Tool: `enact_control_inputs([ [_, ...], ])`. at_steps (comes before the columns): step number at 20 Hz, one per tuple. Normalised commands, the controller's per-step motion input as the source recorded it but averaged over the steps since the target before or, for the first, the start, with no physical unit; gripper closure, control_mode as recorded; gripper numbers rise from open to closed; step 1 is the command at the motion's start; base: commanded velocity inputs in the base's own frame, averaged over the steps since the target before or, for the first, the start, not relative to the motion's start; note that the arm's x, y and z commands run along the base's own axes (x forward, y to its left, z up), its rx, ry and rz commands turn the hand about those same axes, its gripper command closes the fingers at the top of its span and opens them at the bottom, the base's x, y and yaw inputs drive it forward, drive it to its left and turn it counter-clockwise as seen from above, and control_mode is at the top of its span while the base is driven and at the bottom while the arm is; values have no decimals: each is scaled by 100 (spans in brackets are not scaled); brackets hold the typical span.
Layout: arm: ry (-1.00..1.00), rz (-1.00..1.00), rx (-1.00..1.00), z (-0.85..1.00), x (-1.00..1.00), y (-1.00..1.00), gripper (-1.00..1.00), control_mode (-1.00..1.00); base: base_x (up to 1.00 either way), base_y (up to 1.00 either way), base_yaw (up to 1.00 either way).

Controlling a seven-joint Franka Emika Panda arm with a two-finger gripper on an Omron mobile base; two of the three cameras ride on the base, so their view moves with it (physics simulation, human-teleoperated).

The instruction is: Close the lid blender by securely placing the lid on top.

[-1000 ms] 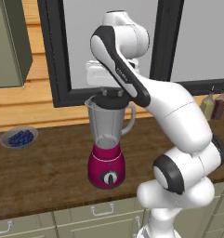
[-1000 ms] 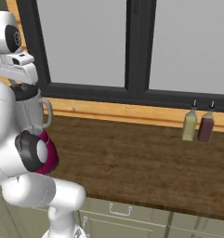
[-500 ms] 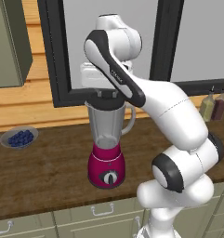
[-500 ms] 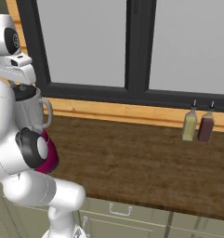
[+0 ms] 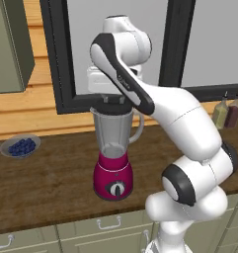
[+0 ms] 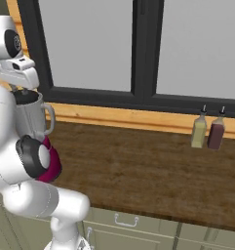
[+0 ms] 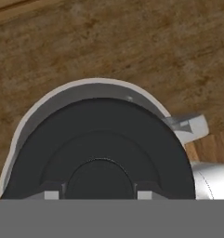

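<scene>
gripper [image 5: 112, 100]: held right above the jar, fingers pinched on the knob of the lid [image 7: 99, 153] | lid: sat on the jar top of the blender [image 5: 113, 154]; a thin strip of rim is seen past one edge | blender: stood on the wooden counter [image 5: 51, 178], bare wood all round | bowl [image 5: 20, 146], bottles [image 6: 208, 129]: kept well apart

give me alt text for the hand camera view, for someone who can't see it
Looking straight down, the round black lid with its raised centre knob fills most of the view, covering the clear jar of the blender except a crescent of rim. Wooden counter lies below.
</scene>
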Motion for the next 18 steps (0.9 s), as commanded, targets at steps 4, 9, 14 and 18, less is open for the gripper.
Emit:
enact_control_inputs([
  [4, -17, 0, 0, -5, 0, -6, 100, -100, 0, 0, 0],
  [9, -21, 0, 0, 0, 0, 0, 100, -100, 0, 0, 0],
  [14, -9, 0, 0, -9, 1, -1, 100, -100, 0, 0, 0],
  [18, -1, 0, 0, -9, 0, -8, 100, -100, 0, 0, 0],
])
